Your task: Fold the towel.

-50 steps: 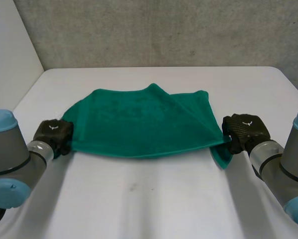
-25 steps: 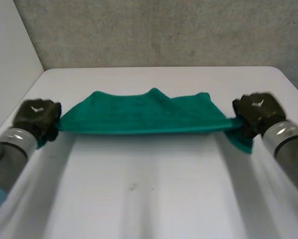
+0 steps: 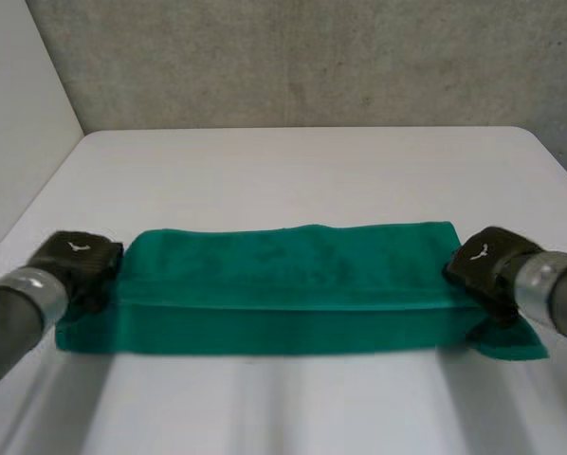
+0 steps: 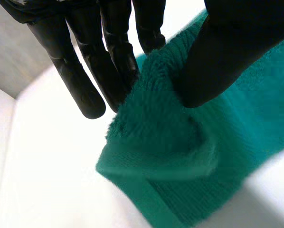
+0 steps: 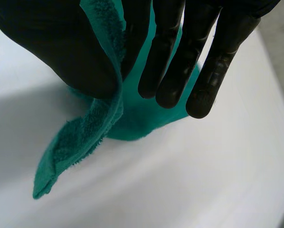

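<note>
A green towel lies folded into a long band across the near half of the white table. My left hand is at the band's left end, thumb and fingers pinching the upper layer's corner. At the right end my right hand pinches the towel's edge between thumb and fingers. A loose flap hangs down from that grip, and a corner sticks out on the table below the right hand.
A grey wall runs behind the table's far edge. A white panel stands at the far left. The table's bare far half lies beyond the towel.
Both hands have drawn the towel's held edge toward the near side and raised it, so the spread towel is now a narrow folded band. The left hand's fingers closed on the cloth.
</note>
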Controlling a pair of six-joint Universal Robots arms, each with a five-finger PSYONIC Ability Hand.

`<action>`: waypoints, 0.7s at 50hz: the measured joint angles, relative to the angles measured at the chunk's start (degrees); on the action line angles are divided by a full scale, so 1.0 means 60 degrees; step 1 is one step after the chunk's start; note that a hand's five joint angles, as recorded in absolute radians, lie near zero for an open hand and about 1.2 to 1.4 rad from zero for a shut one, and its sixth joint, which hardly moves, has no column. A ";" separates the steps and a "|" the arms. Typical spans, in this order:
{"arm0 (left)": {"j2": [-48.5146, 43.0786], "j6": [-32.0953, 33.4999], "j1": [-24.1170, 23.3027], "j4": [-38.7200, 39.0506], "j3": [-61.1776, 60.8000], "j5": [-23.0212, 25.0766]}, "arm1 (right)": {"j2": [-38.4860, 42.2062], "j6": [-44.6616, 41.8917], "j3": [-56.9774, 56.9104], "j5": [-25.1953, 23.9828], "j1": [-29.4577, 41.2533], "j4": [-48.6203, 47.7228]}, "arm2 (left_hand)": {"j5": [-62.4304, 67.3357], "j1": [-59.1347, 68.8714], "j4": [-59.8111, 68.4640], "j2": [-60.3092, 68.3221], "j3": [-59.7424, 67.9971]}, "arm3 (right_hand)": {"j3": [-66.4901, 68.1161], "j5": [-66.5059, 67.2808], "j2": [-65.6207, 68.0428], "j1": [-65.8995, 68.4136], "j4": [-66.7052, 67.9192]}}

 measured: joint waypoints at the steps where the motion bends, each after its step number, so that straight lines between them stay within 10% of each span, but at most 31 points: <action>1: -0.0734 0.0106 -0.0066 0.0080 0.0438 -0.0134 | 0.0630 0.0005 -0.0387 0.0088 0.0002 -0.0065 | 0.0000 0.0000 -0.0001 0.0001 -0.0001 | -0.0001 0.0000 0.0000 0.0000 0.0000; 18: -0.2358 0.0260 -0.0970 0.2888 0.6939 -0.1942 | 0.2084 0.1828 -0.5963 0.1647 0.0278 -0.5170 | 0.0000 0.0000 0.0003 0.0008 0.0008 | 0.0000 0.0015 0.0000 0.0043 0.0001; 25: -0.1225 0.0042 -0.1196 0.5506 0.6368 -0.2057 | 0.0645 0.2548 -0.4911 0.1751 0.0466 -0.7615 | 0.0000 0.0000 0.0003 0.0009 0.0008 | 0.0000 0.0041 0.0001 0.0226 0.0001; 35: -0.1124 -0.0422 -0.1137 0.5607 0.3656 -0.2027 | 0.0242 0.2621 -0.2244 0.1587 0.0457 -0.7481 | 0.0000 0.0000 0.0004 0.0024 0.0033 | -0.0002 0.0057 0.0001 0.0226 0.0003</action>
